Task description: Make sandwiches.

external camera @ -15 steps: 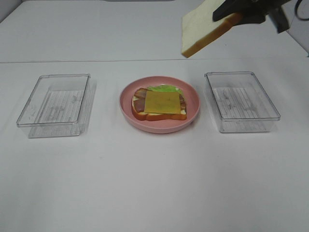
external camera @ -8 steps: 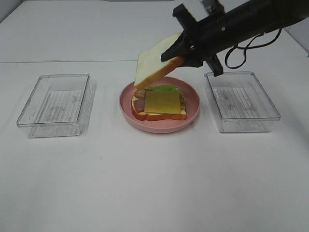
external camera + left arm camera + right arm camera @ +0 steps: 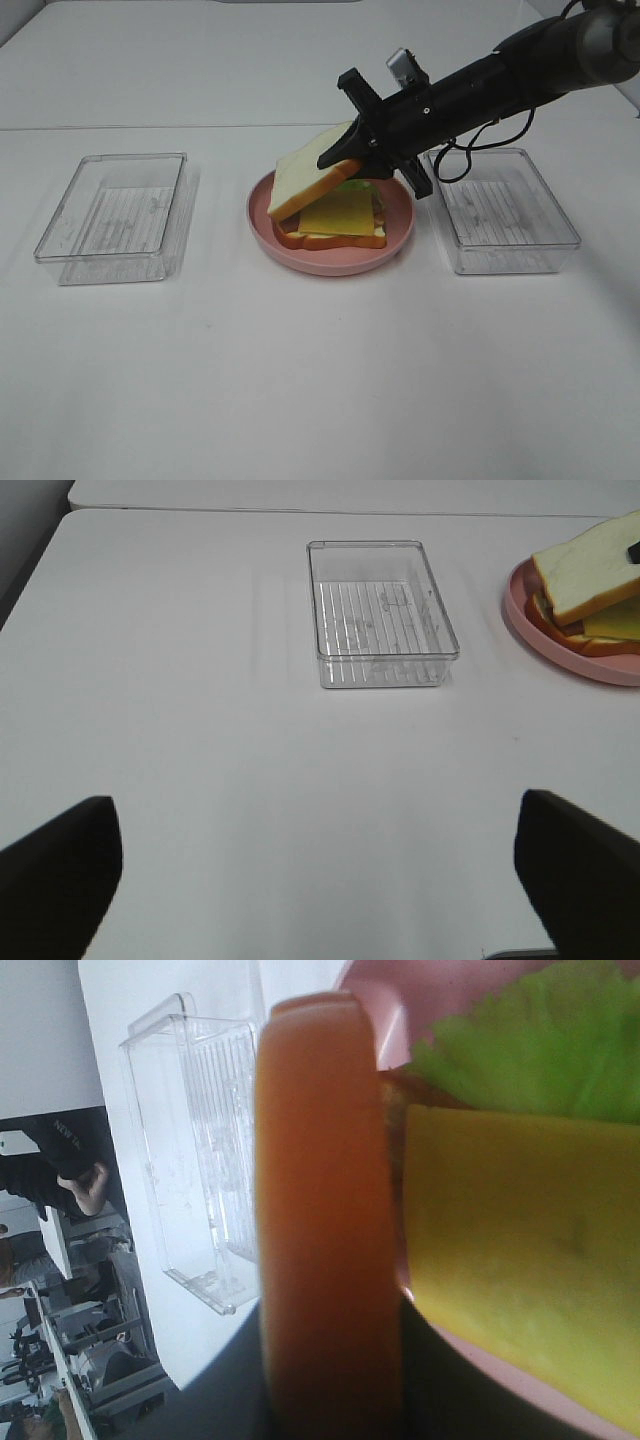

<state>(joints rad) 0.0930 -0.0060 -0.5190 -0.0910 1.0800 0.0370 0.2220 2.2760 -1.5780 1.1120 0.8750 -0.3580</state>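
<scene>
White bread slice point(image 3: 308, 177), clamped in my right gripper point(image 3: 352, 160), tilts over the cheese point(image 3: 338, 212). My left gripper point(image 3: 320, 870) idles, spread apart. Released crooked, it could slide onto the pink plate point(image 3: 395, 245).

Black arm point(image 3: 490, 85), looped black cable point(image 3: 478, 140)

Readable text: "NEW" on a dark shirt in the right wrist view.
Left tray point(image 3: 112, 214): only moulded ridges are seen, no lettering.
Right tray point(image 3: 503, 208): only moulded ridges are seen, no lettering.
Plate point(image 3: 262, 214): plain pink, unmarked.
</scene>
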